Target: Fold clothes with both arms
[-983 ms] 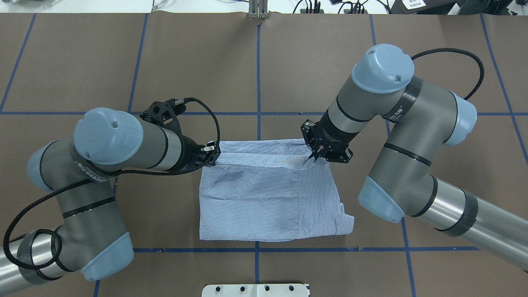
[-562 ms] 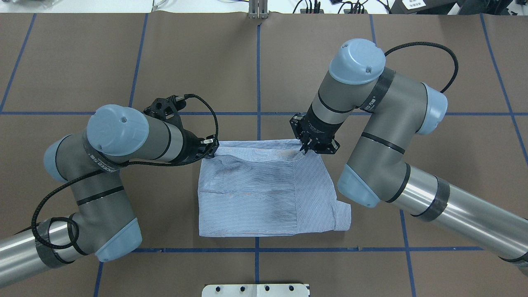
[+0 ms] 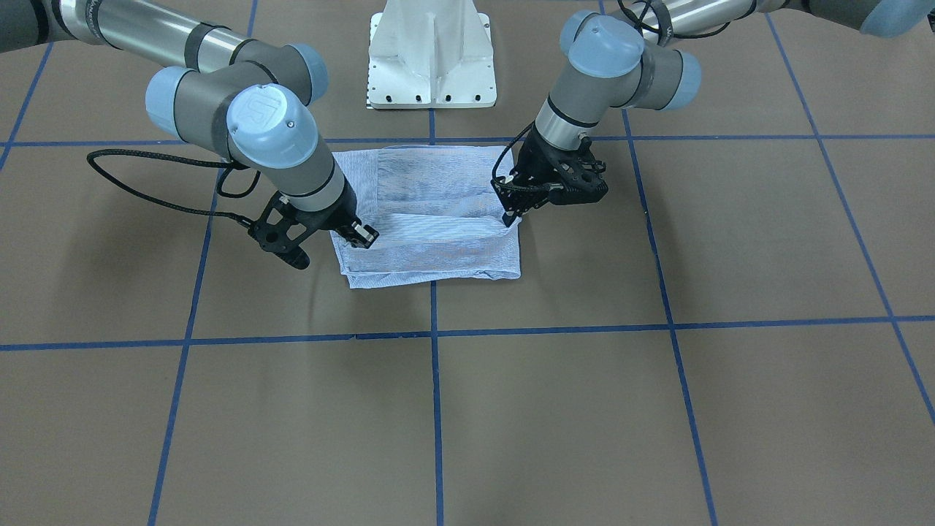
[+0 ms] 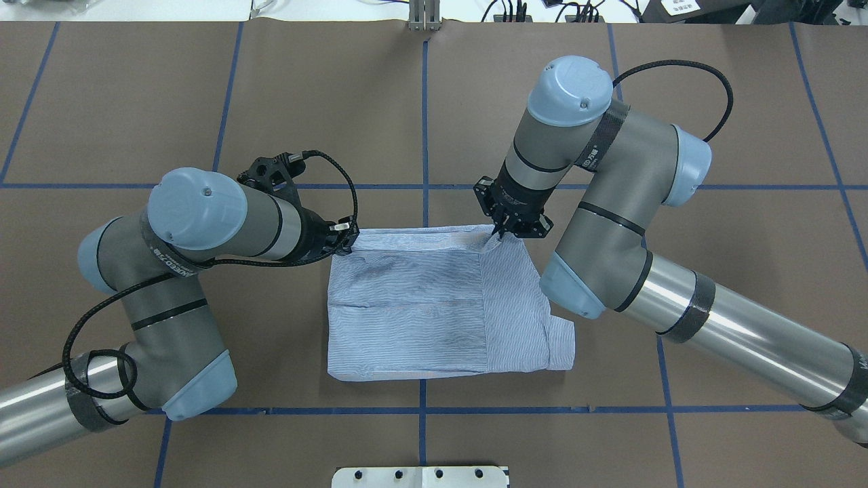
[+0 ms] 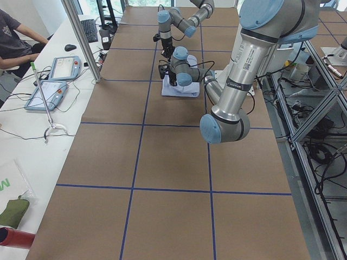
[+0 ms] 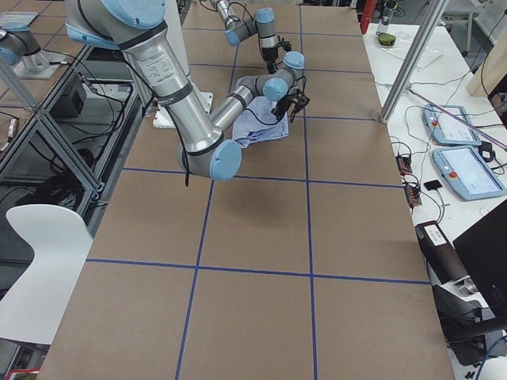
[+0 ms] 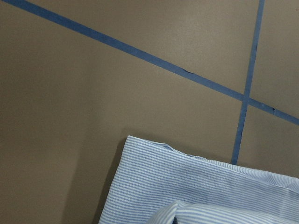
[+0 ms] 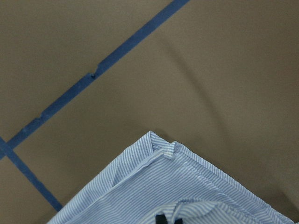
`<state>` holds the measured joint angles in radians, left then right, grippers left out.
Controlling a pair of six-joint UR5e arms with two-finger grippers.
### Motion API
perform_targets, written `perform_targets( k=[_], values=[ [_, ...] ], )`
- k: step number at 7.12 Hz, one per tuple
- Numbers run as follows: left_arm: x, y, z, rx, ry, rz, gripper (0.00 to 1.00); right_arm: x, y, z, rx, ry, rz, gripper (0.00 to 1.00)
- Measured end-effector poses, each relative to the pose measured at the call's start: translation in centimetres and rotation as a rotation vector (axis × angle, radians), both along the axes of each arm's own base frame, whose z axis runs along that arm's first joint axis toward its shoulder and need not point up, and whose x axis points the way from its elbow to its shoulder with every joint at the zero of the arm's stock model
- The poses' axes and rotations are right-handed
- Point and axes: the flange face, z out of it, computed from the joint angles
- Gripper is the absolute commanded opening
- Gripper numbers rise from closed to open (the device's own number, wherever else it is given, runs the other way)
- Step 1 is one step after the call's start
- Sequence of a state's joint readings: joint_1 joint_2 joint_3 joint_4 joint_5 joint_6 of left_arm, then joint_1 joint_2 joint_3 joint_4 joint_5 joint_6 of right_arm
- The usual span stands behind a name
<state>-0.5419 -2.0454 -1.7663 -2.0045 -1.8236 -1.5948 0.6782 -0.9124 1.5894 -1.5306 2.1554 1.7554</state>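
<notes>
- My left claw (image 4: pixel 349 242) is pinching the far left corner of the folded shirt (image 4: pixel 420 312), closed on the cloth.
- My right claw (image 4: pixel 500 235) is clamping the far right corner likewise.
- The shirt is lying in the middle of the table (image 4: pixel 135 102).

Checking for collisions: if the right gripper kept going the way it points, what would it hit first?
The right gripper points steeply down at the shirt corner it pinches, so it would meet that cloth, then the table beneath; the gap is hard to judge.
</notes>
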Motion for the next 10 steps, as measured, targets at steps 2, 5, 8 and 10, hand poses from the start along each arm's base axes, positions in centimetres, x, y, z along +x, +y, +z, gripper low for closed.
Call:
perform_targets(
  k=[2,5,8,10],
  values=[
    [-0.1,-0.2,-0.4,0.001,0.002,-0.008,1.0,0.1,-0.7,0.1,0.016,-0.011,0.018,1.0],
    [-0.9,-1.2,-0.3,0.002,-0.002,-0.028,1.0,2.0,-2.1,-0.8,0.052,-0.039,0.049,1.0],
    [-4.2,-3.4,0.3,0.07,-0.032,-0.044,1.0,8.8,-3.1,-0.3,0.244,-0.068,0.012,1.0],
    [-8.9,-5.7,2.5,0.112,-0.076,-0.085,1.0,15.8,-5.8,4.3,0.428,-0.011,-0.08,1.0]
  ],
)
